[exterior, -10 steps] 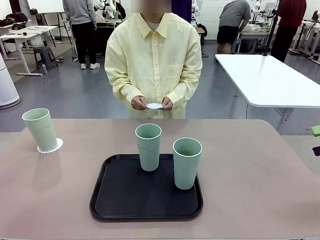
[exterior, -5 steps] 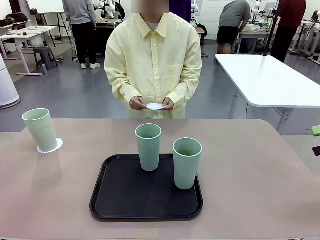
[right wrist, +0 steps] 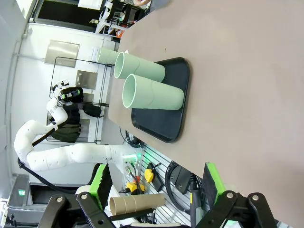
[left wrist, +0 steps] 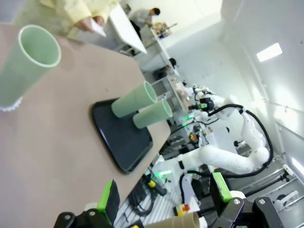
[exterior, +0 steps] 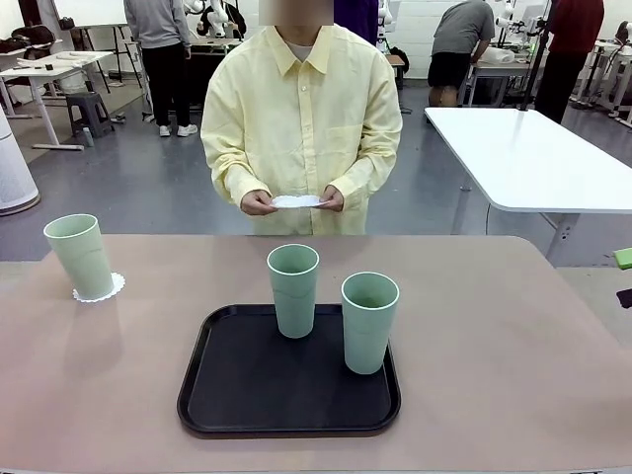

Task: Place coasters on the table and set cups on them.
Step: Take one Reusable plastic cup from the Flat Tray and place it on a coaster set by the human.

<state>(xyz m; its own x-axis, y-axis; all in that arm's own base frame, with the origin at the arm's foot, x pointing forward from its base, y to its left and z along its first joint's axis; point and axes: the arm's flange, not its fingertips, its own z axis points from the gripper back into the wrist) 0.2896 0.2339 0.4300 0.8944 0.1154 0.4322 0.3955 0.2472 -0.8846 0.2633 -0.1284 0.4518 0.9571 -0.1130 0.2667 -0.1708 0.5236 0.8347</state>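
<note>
Vs. 1 s back: the person beyond the tray (exterior: 247, 395)'s far edge has lifted the held coaster (exterior: 297, 201) a bit & levelled it. One hand (exterior: 259, 203) & the other hand (exterior: 332, 199) now sit wider apart, at its two ends. Rest unchanged: back cup (exterior: 293, 290) & front cup (exterior: 369, 322) stand upright on the tray. Third cup (exterior: 81, 255) stands upright off the tray, well to its left & nearer the far side, on the laid coaster (exterior: 111, 289) on the worktop (exterior: 513, 355).

Hard to see: the laid coaster is mostly covered by the cup base; only a scalloped rim shows on the tray-ward side. Can't tell if the held coaster is one sheet or more. A green sliver (exterior: 623, 258) far right of the tray is cut by the frame edge; can't tell what it is.

Pose: my left end effector (left wrist: 165, 190) hangs well clear of the tray on its left, fingers wide apart, empty. Wrist is rolled, so the cups lean sideways in the left wrist view. My right end effector (right wrist: 155, 180) hangs well clear of the tray on its right, fingers also wide apart, empty. That wrist is rolled approx. a quarter turn, so the tray cups lie flat across the view. A cardboard tube (right wrist: 135, 203) shows low between its fingers, partly hidden by the end effector body.
</note>
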